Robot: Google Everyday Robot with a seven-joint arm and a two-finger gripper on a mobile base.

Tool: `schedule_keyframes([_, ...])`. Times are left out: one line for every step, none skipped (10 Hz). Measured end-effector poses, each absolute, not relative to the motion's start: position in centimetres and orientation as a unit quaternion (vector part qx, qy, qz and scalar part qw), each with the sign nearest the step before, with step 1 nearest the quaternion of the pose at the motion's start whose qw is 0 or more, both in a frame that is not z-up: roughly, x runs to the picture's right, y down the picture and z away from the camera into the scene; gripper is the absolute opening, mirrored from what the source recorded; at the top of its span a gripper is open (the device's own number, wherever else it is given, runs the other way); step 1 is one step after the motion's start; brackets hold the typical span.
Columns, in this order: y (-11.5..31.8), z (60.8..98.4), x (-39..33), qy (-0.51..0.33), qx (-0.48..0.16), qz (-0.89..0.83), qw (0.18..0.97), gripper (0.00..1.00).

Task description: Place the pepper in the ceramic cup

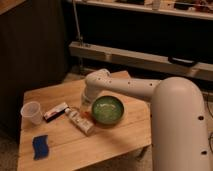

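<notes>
You are seeing gripper (pixel 84 110) hanging low just left of bowl (pixel 108 110), with arm running behind bowl. Whether gripper is spread or pinching is not readable here. Pepper (pixel 87 117) is showing as orange-red speck just left of bowl, beside tube (pixel 80 121). Cup (pixel 31 112) is standing upright well left of bowl, beyond packet (pixel 56 111).

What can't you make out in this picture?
- The gripper: camera view, low between the white tube and green bowl; the arm's wrist hides most of it.
- The pepper: an orange speck beside the gripper, too small to tell whether it is held.
- The robot's body: cut off by the bottom edge.
</notes>
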State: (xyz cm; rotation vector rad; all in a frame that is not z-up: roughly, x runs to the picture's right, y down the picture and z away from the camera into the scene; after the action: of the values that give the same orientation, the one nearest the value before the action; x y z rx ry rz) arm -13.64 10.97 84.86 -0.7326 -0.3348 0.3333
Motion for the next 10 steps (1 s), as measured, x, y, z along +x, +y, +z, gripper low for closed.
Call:
schedule_keyframes([11.5, 84.8, -13.6, -0.16, -0.358, 0.16, 0.906, 0.43])
schedule_keyframes([11.9, 84.7, -13.6, -0.158, -0.361, 0.159, 0.905, 0.43])
schedule_keyframes([12.7, 84.6, -13.4, -0.153, -0.366, 0.159, 0.904, 0.43])
schedule_keyframes([13.1, 84.5, -13.2, -0.151, -0.368, 0.159, 0.904, 0.43])
schedule_keyframes([13.7, 84.4, -13.0, -0.147, -0.372, 0.158, 0.903, 0.43])
schedule_keyframes([14.3, 84.2, -12.8, -0.144, -0.374, 0.158, 0.902, 0.43])
schedule_keyframes([14.8, 83.9, -12.4, -0.14, -0.376, 0.159, 0.902, 0.43])
schedule_keyframes([15.3, 83.7, -12.1, -0.136, -0.377, 0.159, 0.902, 0.43])
schedule_keyframes([15.6, 83.5, -11.8, -0.133, -0.378, 0.159, 0.902, 0.43])
schedule_keyframes([16.0, 83.2, -11.5, -0.128, -0.379, 0.159, 0.902, 0.43])
